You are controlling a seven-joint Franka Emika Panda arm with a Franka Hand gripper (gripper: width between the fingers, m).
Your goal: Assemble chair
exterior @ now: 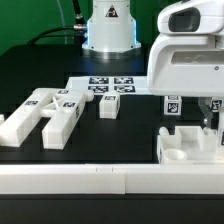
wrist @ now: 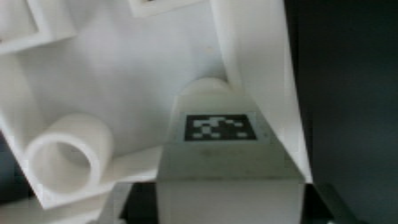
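In the wrist view my gripper (wrist: 222, 196) is shut on a white chair piece (wrist: 221, 150) that carries a square tag. The dark pads (wrist: 141, 197) press on both of its sides. Under it lies the white seat block (wrist: 98, 95) with a round hole (wrist: 61, 160). In the exterior view the gripper (exterior: 196, 110) hangs at the right, just above the seat block (exterior: 190, 148). A tagged white piece (exterior: 172, 103) shows under the hand. Whether the held piece touches the block I cannot tell.
Long white chair pieces (exterior: 30, 117) (exterior: 64, 116) lie at the exterior view's left, with a small cube (exterior: 110, 106) beside them. The marker board (exterior: 104, 85) lies behind them near the robot's base. A white rail (exterior: 100, 180) runs along the front edge.
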